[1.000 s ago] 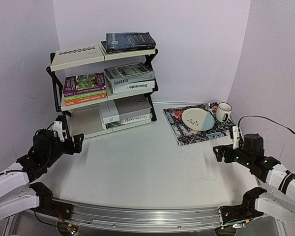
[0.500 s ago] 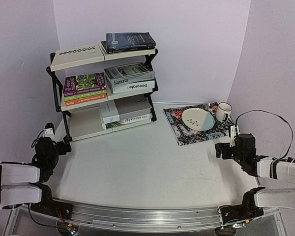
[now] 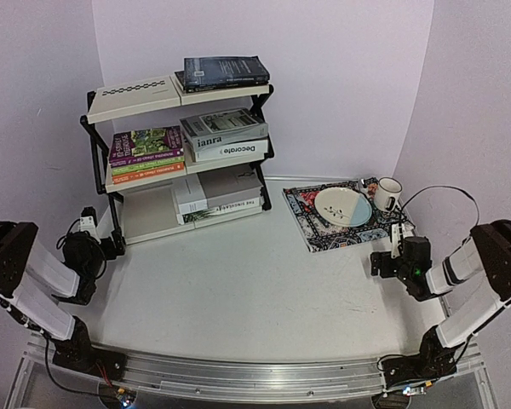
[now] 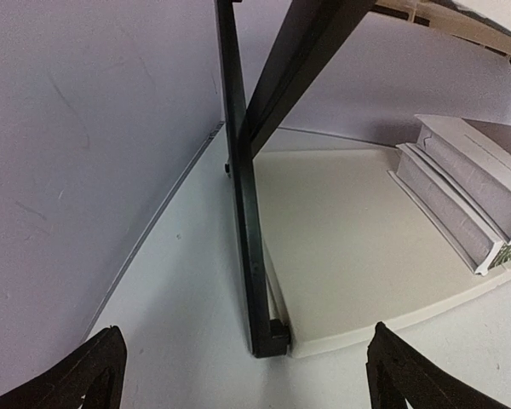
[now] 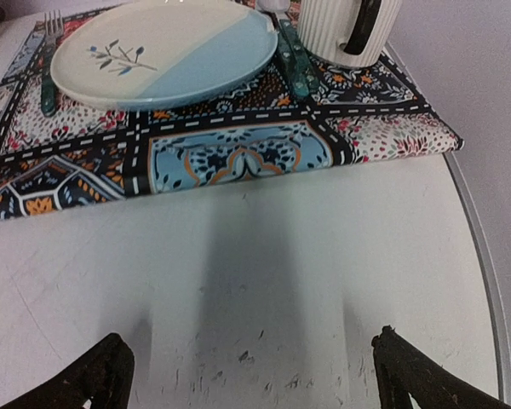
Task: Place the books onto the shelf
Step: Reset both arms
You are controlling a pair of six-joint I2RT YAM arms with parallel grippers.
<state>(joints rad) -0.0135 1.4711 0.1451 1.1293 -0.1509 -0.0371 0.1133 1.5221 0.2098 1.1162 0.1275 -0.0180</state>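
The books [image 3: 226, 136] lie flat in stacks on all three tiers of the shelf [image 3: 132, 98], at the far left of the surface [image 3: 238, 290]. The left tool [image 3: 112, 248], jaws spread and empty, sits low by the shelf's near-left leg. The right tool [image 3: 377, 262], likewise spread and empty, hovers just near of the placemat [image 3: 324, 232], which carries a plate [image 3: 342, 206] and a mug [image 3: 387, 193].

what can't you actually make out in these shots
Top external: spine titles on the colourful paperbacks are too small to read.
Top external: the bottom-tier books are partly hidden under the tier above.
Left wrist: the shelf above its lowest board is cut off by the top edge.
Right wrist: the mug loses its rim to the top edge.
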